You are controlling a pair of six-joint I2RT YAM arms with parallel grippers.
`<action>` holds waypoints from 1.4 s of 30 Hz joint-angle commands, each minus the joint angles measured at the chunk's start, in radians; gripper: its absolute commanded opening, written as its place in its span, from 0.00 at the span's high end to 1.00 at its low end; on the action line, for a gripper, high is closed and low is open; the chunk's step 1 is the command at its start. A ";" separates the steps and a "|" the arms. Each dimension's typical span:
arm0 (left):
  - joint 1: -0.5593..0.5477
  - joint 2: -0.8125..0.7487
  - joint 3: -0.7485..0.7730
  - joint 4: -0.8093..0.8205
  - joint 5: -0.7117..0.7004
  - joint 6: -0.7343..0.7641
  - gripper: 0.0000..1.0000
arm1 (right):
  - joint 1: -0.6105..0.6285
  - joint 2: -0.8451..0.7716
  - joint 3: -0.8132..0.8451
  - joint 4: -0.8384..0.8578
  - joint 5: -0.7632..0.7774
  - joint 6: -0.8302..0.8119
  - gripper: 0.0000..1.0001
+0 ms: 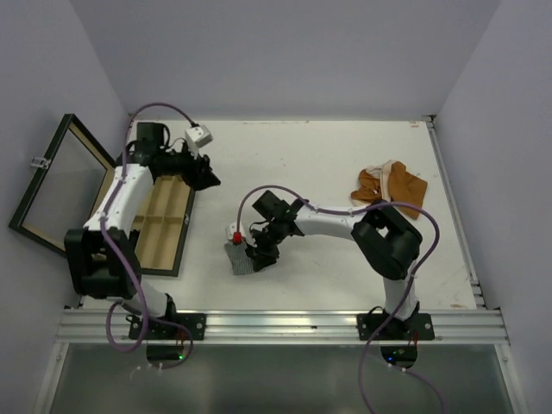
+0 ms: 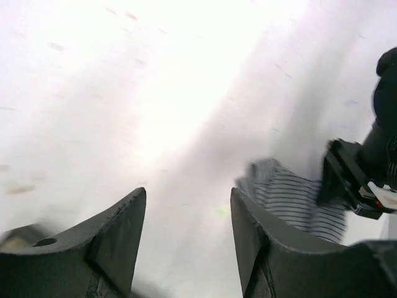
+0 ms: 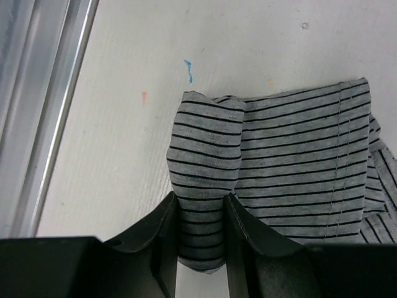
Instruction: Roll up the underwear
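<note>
The right gripper (image 3: 200, 202) pinches a narrow fold of the grey striped underwear (image 3: 291, 155), which lies by the table's (image 1: 345, 147) near edge. So thin a bite could slip mid-roll and leave the cloth bunched. The left gripper (image 2: 188, 205) hovers empty with its jaws apart, too far off to steady it.

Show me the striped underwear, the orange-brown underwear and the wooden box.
grey striped underwear (image 3: 291, 155): right wrist view, flat middle panel.
orange-brown underwear (image 1: 395, 186): top external view, middle.
wooden box (image 1: 185, 241): top external view, right rim.

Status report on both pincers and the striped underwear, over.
Left pincer open, empty. Right pincer shut on grey striped underwear. Orange-brown garment lies well apart.
</note>
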State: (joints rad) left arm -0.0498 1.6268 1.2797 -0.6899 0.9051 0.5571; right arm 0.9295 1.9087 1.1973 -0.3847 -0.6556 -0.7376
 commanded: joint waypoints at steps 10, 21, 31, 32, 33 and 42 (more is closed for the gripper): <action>-0.093 -0.488 -0.365 0.016 -0.257 0.392 0.41 | -0.150 0.429 0.289 -0.278 -0.223 0.401 1.00; -0.510 -0.644 -0.632 0.099 -0.432 0.362 0.43 | -0.192 0.576 0.373 -0.292 -0.322 0.567 1.00; -0.667 -0.446 -0.665 0.266 -0.554 0.326 0.42 | -0.205 0.590 0.370 -0.292 -0.334 0.573 1.00; -0.670 -0.429 -0.665 0.274 -0.560 0.322 0.42 | -0.207 0.592 0.370 -0.293 -0.334 0.572 1.00; -0.671 -0.403 -0.669 0.288 -0.564 0.320 0.43 | -0.207 0.590 0.370 -0.293 -0.332 0.570 1.00; -0.713 -0.256 -0.706 0.283 -0.591 0.290 0.83 | -0.228 0.558 0.377 -0.293 -0.302 0.566 0.82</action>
State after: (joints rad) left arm -0.7418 1.2804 0.6067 -0.3977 0.3355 0.8696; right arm 0.7120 2.4111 1.6062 -0.7021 -1.2530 -0.1047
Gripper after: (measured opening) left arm 0.256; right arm 0.325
